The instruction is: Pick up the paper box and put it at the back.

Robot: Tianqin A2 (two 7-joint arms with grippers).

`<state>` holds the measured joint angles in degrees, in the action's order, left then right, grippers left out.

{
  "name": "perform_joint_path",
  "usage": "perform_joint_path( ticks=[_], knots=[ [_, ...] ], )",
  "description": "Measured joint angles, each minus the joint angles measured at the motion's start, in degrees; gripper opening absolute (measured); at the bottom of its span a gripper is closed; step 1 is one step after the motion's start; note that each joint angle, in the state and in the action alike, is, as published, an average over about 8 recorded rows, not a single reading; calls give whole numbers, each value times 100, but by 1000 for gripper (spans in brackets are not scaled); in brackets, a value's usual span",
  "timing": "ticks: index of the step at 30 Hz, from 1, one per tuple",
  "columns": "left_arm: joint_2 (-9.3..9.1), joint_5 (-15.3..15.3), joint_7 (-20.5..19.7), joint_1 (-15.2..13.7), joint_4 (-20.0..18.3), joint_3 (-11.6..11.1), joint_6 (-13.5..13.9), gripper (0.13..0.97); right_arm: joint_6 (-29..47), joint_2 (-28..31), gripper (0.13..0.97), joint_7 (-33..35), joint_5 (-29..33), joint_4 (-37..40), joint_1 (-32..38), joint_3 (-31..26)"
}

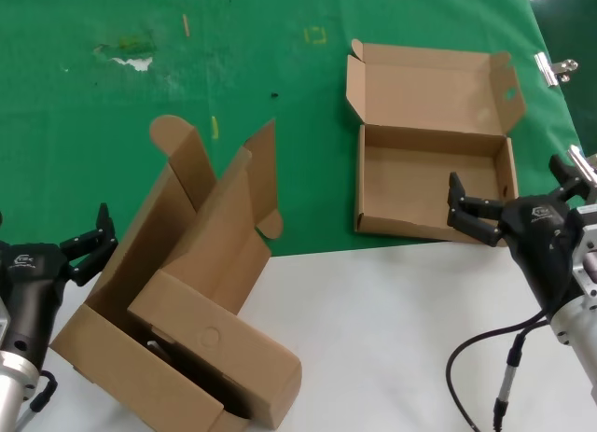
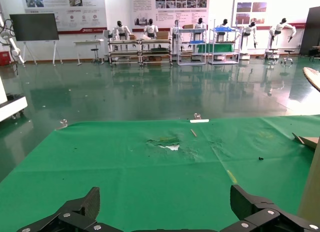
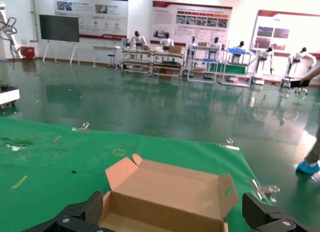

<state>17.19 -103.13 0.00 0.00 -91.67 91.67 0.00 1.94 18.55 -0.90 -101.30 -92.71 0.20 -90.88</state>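
Note:
The paper box [image 1: 429, 161] is a shallow brown cardboard tray with its hinged lid open. It lies on the green cloth [image 1: 93, 124] at the right, close to the cloth's front edge. My right gripper [image 1: 508, 185] is open at the box's front right corner, one finger over the tray and one outside its right wall, holding nothing. In the right wrist view the box [image 3: 170, 192] sits between the open fingers of the right gripper [image 3: 175, 212]. My left gripper [image 1: 89, 241] is open and empty at the far left, with only cloth [image 2: 150, 167] ahead of it [image 2: 165, 207].
A larger brown cardboard box [image 1: 187, 292] with raised flaps and a faint circle lies tilted across the cloth edge and white tabletop [image 1: 373, 339], beside my left gripper. A scuffed whitish patch [image 1: 131, 57] marks the far cloth. A metal clip [image 1: 555, 70] holds the cloth's right edge.

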Motion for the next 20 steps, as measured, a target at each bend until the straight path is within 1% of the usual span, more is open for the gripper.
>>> perform_joint_path(
  ticks=[6, 15, 20],
  knots=[
    [0, 0, 0, 0, 0, 0, 0, 925, -80, -56, 966, 37, -75, 43, -8, -33],
    [0, 0, -3, 0, 0, 0, 0, 965, -83, -58, 966, 38, -78, 44, -8, -34],
    [0, 0, -2, 0, 0, 0, 0, 965, -83, -58, 966, 38, -78, 44, -8, -34]
  ],
)
